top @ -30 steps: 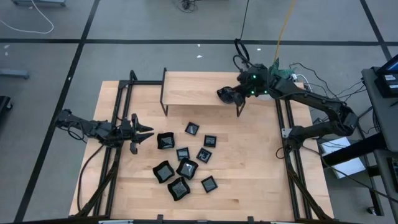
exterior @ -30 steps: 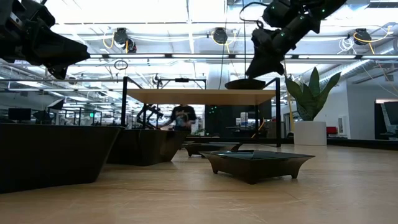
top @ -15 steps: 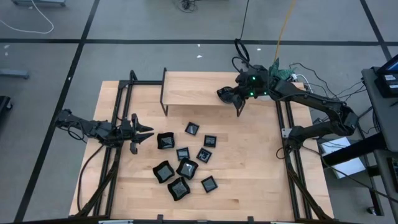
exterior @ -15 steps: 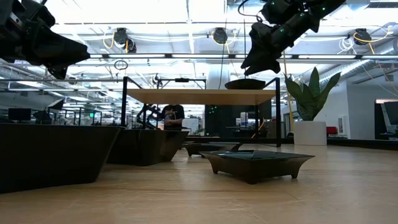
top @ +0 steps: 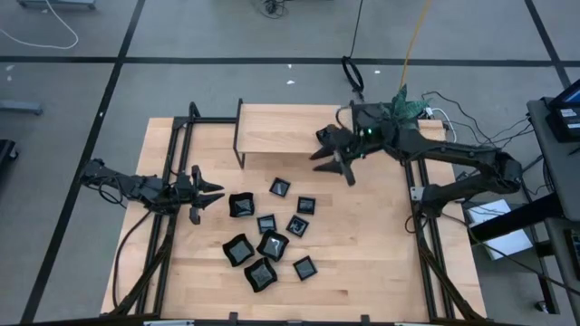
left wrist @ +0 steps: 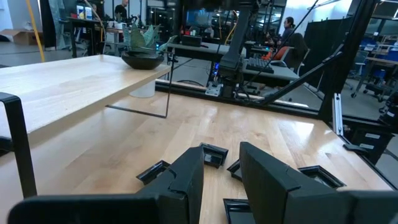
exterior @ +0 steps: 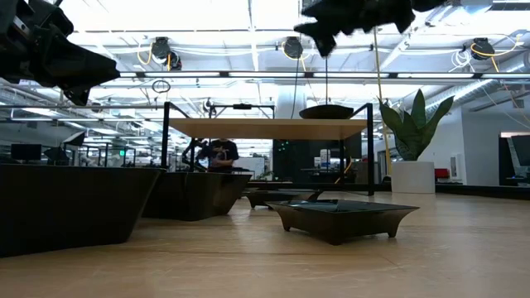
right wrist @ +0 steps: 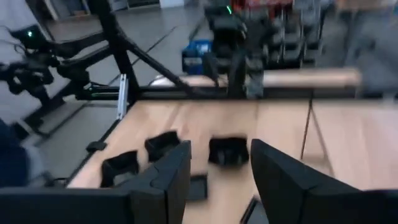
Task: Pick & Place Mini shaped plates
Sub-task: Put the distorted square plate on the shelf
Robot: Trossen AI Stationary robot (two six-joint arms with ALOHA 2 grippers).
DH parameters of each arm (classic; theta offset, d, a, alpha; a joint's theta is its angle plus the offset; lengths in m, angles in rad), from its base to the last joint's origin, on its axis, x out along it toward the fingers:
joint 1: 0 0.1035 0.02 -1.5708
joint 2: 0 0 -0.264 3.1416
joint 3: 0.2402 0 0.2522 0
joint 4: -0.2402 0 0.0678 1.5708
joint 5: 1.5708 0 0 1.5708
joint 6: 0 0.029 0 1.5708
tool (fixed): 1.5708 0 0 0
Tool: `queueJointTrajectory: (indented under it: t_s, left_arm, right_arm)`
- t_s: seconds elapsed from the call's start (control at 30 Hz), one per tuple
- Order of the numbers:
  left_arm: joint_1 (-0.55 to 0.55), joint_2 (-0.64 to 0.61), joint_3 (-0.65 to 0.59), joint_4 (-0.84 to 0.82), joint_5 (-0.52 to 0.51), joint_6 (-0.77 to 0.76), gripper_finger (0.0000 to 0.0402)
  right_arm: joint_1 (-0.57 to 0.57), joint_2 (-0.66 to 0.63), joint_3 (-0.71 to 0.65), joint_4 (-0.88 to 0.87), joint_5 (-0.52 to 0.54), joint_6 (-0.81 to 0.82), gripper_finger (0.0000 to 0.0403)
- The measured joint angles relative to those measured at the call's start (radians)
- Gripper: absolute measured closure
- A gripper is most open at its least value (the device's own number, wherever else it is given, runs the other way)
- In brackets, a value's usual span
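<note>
One roundish plate is seen set on the raised shelf at the table's far edge; nine mini shaped plates are left mid-table. Both right gripper and waiting left gripper are held with jaws open, empty.

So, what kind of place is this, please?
Probably a large robotics lab or open workshop. The low view shows an exposed ceiling with pipes, the left wrist view shows desks with seated people, and a wooden table carries small black dishes.
</note>
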Motion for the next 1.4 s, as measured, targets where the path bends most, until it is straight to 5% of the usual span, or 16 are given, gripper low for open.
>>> queueJointTrajectory:
  t_s: [0.23, 0.33, 0.53, 0.83, 1.4]
  left_arm:
    - [0.0, 0.0, 0.0, 0.0, 0.0, 0.0, 0.0295]
    - [0.0, 0.0, 0.0, 0.0, 0.0, 0.0, 0.0295]
    - [0.0, 0.0, 0.0, 0.0, 0.0, 0.0, 0.0295]
    - [0.0, 0.0, 0.0, 0.0, 0.0, 0.0, 0.0295]
    - [0.0, 0.0, 0.0, 0.0, 0.0, 0.0, 0.0295]
  right_arm:
    - [0.14, 0.048, -0.067, 0.24, 0.247, -0.149, 0.0245]
    - [0.17, 0.084, -0.123, 0.387, 0.243, -0.163, 0.0245]
    - [0.212, 0.185, -0.247, 0.731, 0.233, 0.086, 0.0245]
    - [0.241, 0.309, -0.384, 1.295, 0.028, 0.3, 0.0245]
    - [0.282, 0.292, -0.418, 1.343, 0.007, 0.291, 0.0245]
